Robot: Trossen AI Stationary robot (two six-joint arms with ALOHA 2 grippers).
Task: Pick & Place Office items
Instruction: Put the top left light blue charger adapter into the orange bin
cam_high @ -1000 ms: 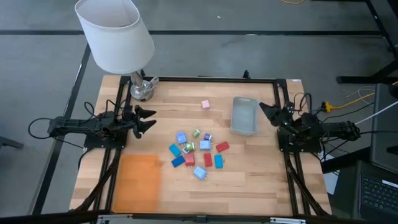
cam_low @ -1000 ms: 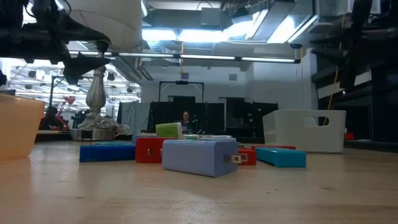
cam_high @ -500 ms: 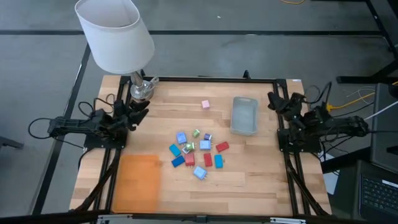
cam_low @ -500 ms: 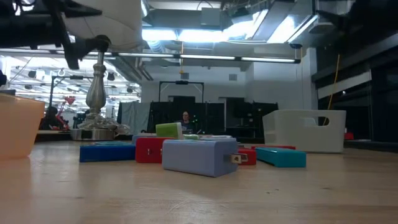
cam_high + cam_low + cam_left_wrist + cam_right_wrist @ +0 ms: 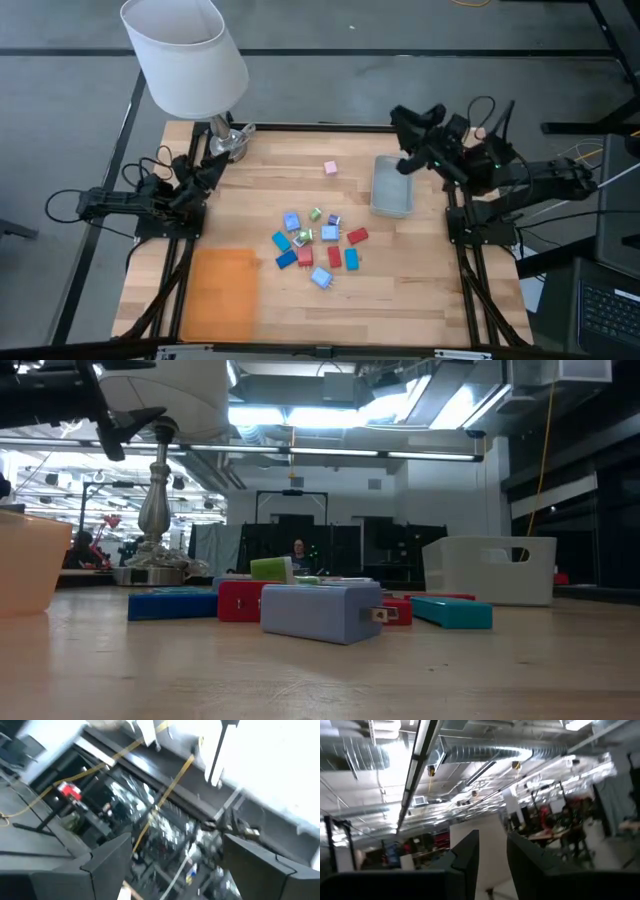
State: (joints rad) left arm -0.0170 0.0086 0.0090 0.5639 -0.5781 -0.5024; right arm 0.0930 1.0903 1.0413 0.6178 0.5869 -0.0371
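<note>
The office items (image 5: 315, 240) lie in a loose cluster on the wooden table's middle, resting flat: blue, light blue, red and green pieces. A pink piece (image 5: 330, 168) sits apart toward the far edge. In the low view a light blue block (image 5: 320, 610) lies nearest, with red (image 5: 240, 600) and blue (image 5: 172, 603) pieces beside it. My left gripper (image 5: 208, 168) stands open at the table's left edge, tipped upward near the lamp base, with nothing between its fingers (image 5: 100, 865). My right gripper (image 5: 405, 135) hangs high over the far right, part open and empty, above the bin's far end.
A translucent grey-blue bin (image 5: 392, 186) stands right of the cluster. An orange bin (image 5: 222, 292) lies at the near left. A lamp with a white shade (image 5: 185, 55) and a metal base (image 5: 228, 143) occupies the far left corner, close to my left gripper.
My right gripper has risen high off the table's right edge and swung toward the far edge, over the bin's far end, rolling as it went. My left gripper has tipped upward and turned toward the lamp base. The pieces have kept still.
</note>
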